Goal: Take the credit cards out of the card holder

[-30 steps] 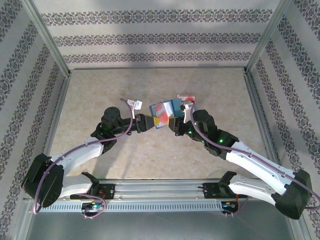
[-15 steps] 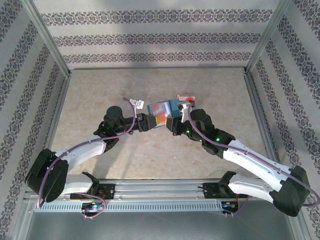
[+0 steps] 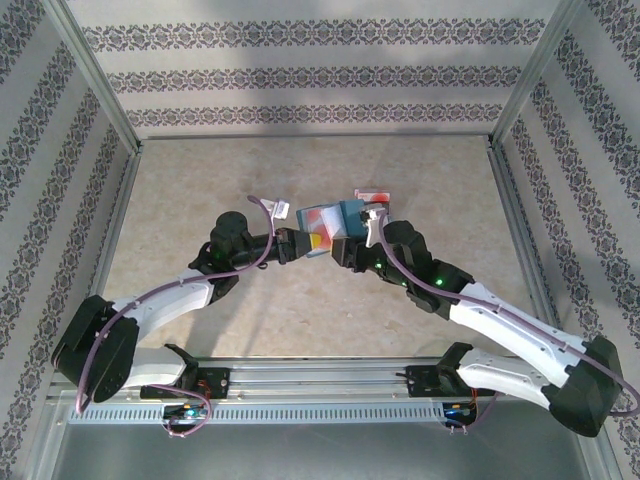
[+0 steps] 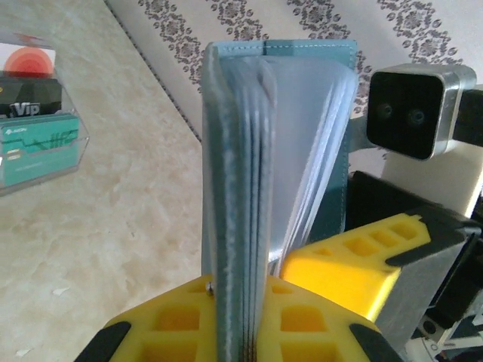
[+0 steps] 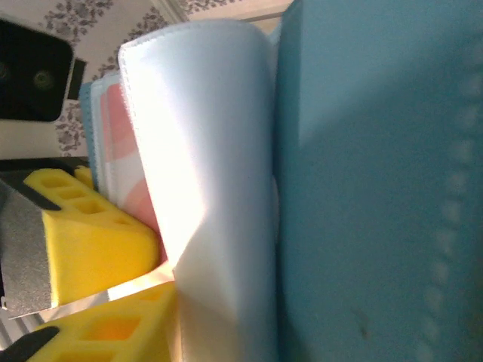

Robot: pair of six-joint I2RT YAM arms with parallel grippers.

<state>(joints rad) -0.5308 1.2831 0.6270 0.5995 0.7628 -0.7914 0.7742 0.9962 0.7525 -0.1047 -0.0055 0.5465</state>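
**Holder fanned open in mid-air, one card left to draw**

The card holder hangs above the middle of the bench, touching nothing but the two hands. It is spread open, with teal covers outside and a sheaf of clear sleeves between them. Through one sleeve we see a red-orange card, so we judge the holder not yet empty.

The left hand is clamped on the holder. In its wrist view the yellow pads pinch one cover and a bundle of sleeves at their lower edge. The right hand meets the holder from the other side, with one yellow finger inside the open holder, against the sleeves. We cannot tell whether its jaws grip the far cover or stand loose.

Three credit cards stand in a clear plastic stand on the bench toward its far edge, right of the middle, beyond the right hand. They overlap in steps.

We take the step in hand to be parting the sleeves to reach the next card. The next move calls for the left hand to open, and then for the right to close.

The dark card reads "ViP". The teal card bears a small logo and lettering too fine to read. We find no writing on the holder.
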